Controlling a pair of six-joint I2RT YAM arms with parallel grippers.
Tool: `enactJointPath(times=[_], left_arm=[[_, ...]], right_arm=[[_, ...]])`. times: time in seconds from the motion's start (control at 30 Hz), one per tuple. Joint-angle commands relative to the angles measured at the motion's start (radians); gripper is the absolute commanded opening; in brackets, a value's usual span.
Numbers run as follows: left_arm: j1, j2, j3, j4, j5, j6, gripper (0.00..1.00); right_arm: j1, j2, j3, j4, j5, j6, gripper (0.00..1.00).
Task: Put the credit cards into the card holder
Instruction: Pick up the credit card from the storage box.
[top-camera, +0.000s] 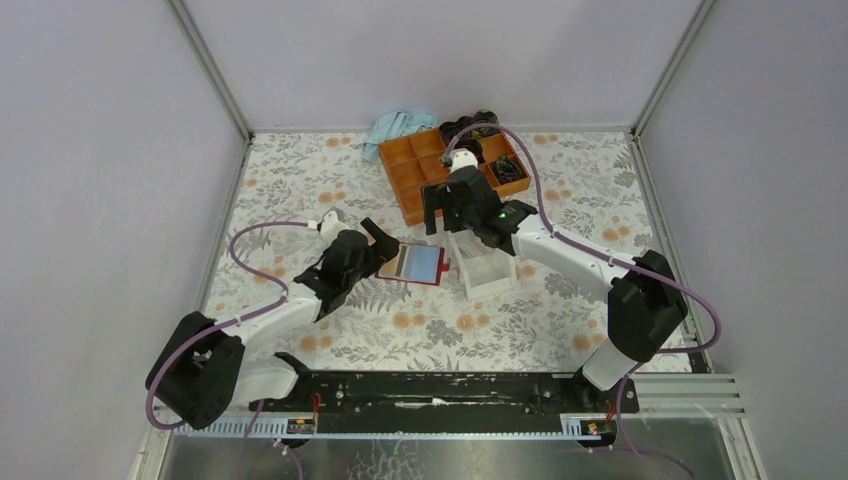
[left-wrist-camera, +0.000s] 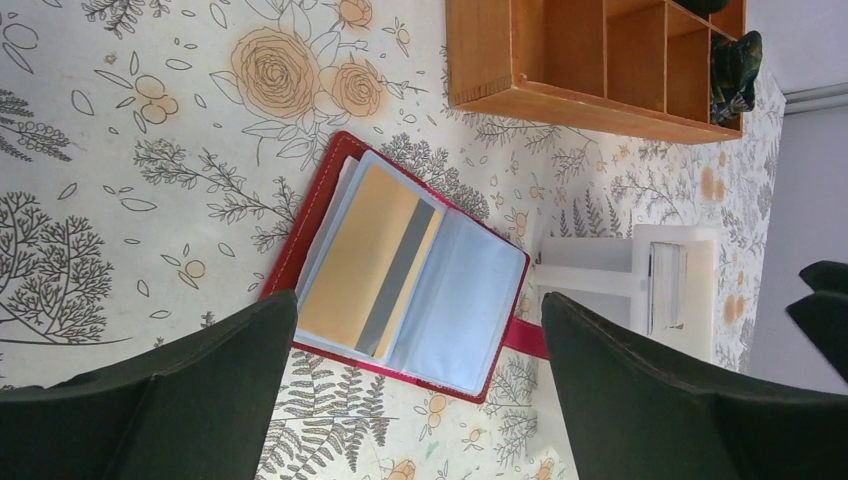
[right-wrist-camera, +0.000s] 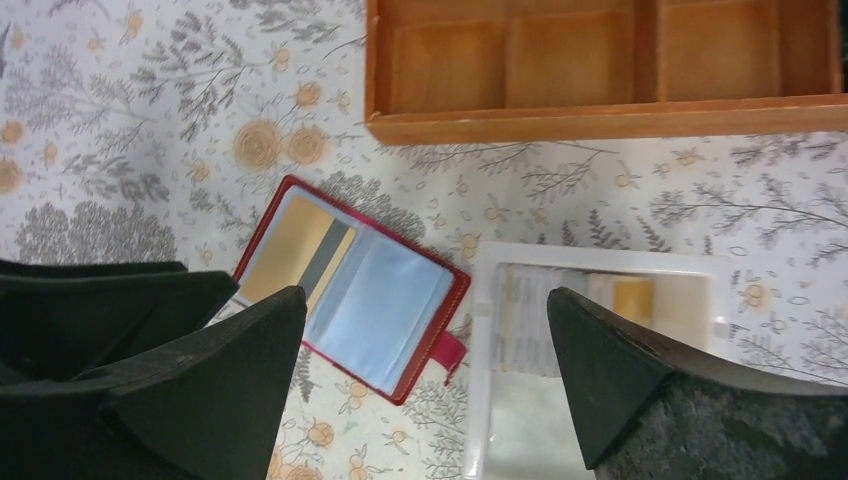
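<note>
The dark-red card holder (top-camera: 415, 263) (left-wrist-camera: 440, 285) (right-wrist-camera: 375, 300) lies open on the flowered table. A tan-gold credit card (left-wrist-camera: 355, 255) (right-wrist-camera: 290, 245) with a grey stripe sits in its left clear pocket; the right pocket looks light blue. More credit cards (right-wrist-camera: 625, 298) stand inside a whitish clear box (top-camera: 490, 275) (right-wrist-camera: 600, 255) just right of the holder. My left gripper (top-camera: 383, 247) (left-wrist-camera: 418, 310) hovers open at the holder's left edge, holding nothing. My right gripper (top-camera: 450, 230) (right-wrist-camera: 427, 300) hangs open above the gap between holder and box, also holding nothing.
An orange compartment tray (top-camera: 415, 175) (left-wrist-camera: 590, 100) (right-wrist-camera: 600, 125) stands behind the holder, with dark items (top-camera: 510, 170) in its right cells. A light blue cloth (top-camera: 395, 127) lies at the back wall. Grey walls enclose the table on three sides.
</note>
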Motion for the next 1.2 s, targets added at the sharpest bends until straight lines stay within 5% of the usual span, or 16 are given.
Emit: enactJointPath(times=[0.0, 0.53, 1.17], left_arm=[[-0.001, -0.009, -0.008, 0.074, 0.012, 0.029, 0.99], [-0.001, -0.047, 0.005, 0.038, -0.009, 0.029, 0.89], [0.0, -0.021, 0.005, 0.046, -0.006, 0.01, 0.89]], right_arm=[[-0.031, -0.051, -0.016, 0.013, 0.094, -0.021, 0.99], [-0.141, -0.081, -0.144, -0.025, 0.093, -0.011, 0.94], [-0.231, 0.016, -0.161, 0.052, -0.22, 0.035, 0.77]])
